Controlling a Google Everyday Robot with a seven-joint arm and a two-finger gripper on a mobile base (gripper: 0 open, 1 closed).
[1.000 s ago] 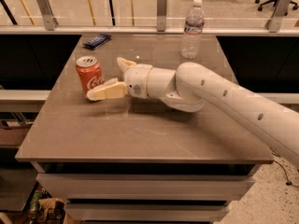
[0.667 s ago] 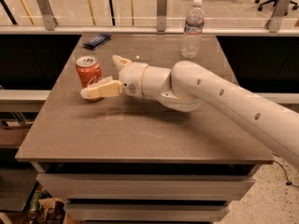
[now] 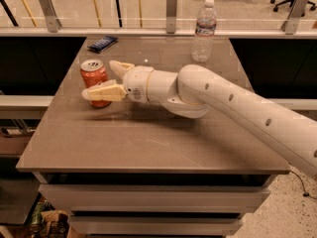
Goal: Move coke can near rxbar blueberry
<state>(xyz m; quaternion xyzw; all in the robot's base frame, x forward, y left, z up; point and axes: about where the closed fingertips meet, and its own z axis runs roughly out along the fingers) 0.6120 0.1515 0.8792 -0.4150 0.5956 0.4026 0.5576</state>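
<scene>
The coke can (image 3: 93,75), red-orange with a silver top, stands upright on the left part of the brown table (image 3: 148,138). My gripper (image 3: 105,79) is open, with one cream finger (image 3: 101,92) in front of the can and the other (image 3: 119,67) behind its right side, so the can sits between them. The rxbar blueberry (image 3: 102,43), a flat dark blue bar, lies at the table's far left corner, behind the can.
A clear plastic water bottle (image 3: 204,30) stands at the far right of the table. A railing with metal posts (image 3: 171,4) runs behind the table. My white arm (image 3: 237,108) stretches across the right half of the table.
My gripper has moved left toward the can, and its fingers now stand on either side of it. The can has not moved.
</scene>
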